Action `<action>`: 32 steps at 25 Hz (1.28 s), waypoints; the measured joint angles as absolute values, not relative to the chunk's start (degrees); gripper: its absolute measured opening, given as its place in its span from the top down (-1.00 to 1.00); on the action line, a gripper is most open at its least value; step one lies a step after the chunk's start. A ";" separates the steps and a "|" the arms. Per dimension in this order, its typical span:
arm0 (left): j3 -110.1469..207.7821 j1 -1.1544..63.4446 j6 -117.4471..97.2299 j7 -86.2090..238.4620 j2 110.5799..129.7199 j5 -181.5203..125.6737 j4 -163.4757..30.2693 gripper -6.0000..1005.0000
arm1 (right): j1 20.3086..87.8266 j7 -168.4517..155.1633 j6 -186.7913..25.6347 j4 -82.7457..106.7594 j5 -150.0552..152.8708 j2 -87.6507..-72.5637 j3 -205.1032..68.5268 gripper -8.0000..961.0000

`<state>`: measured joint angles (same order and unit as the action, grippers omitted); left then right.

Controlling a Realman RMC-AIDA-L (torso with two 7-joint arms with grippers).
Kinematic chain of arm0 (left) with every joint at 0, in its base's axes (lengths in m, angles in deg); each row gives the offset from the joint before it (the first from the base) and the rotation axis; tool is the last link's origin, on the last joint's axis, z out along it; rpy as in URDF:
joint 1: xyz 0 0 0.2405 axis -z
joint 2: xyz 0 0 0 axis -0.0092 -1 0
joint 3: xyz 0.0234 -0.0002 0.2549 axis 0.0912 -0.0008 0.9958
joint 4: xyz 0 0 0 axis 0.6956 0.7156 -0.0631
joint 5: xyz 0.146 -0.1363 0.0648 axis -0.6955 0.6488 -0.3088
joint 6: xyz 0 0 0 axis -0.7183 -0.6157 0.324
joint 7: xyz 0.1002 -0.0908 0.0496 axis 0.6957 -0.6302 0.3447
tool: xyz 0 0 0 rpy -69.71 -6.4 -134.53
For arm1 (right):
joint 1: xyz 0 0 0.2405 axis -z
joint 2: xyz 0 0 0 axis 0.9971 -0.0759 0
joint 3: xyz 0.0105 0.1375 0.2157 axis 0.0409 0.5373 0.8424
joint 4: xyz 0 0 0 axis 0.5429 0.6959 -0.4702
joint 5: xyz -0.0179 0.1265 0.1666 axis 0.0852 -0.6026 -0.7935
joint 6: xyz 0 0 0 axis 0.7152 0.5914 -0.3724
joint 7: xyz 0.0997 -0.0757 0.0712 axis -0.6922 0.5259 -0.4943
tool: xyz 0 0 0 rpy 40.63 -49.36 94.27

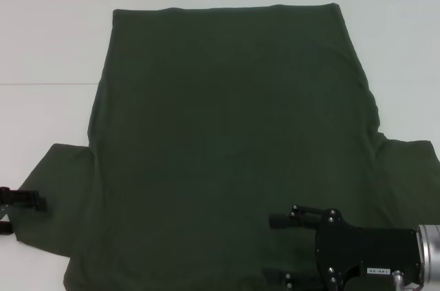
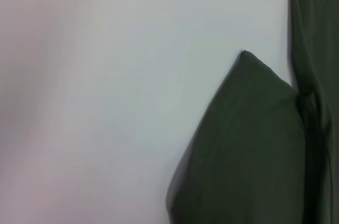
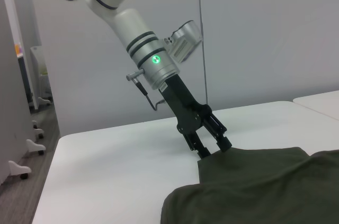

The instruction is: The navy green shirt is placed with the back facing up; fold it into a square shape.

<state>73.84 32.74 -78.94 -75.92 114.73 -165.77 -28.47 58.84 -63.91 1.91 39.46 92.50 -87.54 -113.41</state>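
The navy green shirt (image 1: 234,139) is lying spread flat on the white bench (image 1: 48,43), plain side up, its straight hem toward the far edge and its two short sleeves sticking out toward the bench's left and right sides, close to the near edge. No fold is showing in it yet, so the job looks to be only starting.

The left gripper (image 3: 212,147) is reaching down at the tip of the left sleeve (image 1: 58,198), near the bench's near-left corner. Seen from across the bench, its fingers (image 3: 221,138) are sitting wide apart, right at the sleeve's edge and touching the cloth. I cannot tell whether any cloth is lying between them yet. The left wrist camera is showing the pointed sleeve corner (image 2: 249,144) and a strip of the shirt's body against bare bench.

The right gripper (image 1: 287,250) is hovering over the shirt's body near the bench's near edge, right of the middle. Its dark fingers (image 1: 297,218) are standing well apart and are holding nothing.

The step in hand seems to be taking hold of the left sleeve so it can be folded inward across the body. To do that well, the fingers should be biting a good margin of cloth, both layers, before lifting, and the sleeve should be carried low and straight, so the body is not dragged out of square.
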 joint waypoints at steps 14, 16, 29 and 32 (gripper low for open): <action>73.84 33.42 -78.84 -75.70 115.03 -165.52 -28.47 -0.66 | 58.84 -63.91 2.18 39.51 92.32 -87.54 -113.40 -0.84; 73.91 33.46 -78.67 -75.69 115.13 -165.62 -28.47 -0.66 | 58.84 -63.87 2.29 39.54 92.28 -87.54 -113.41 -0.84; 76.46 34.76 -77.59 -75.67 115.90 -165.70 -28.47 -0.64 | 58.75 -63.97 2.57 39.55 92.25 -87.54 -113.30 -0.84; 76.61 34.76 -77.28 -75.73 115.90 -165.70 -28.47 -0.63 | 58.75 -63.99 2.65 39.56 92.25 -87.59 -113.32 -0.84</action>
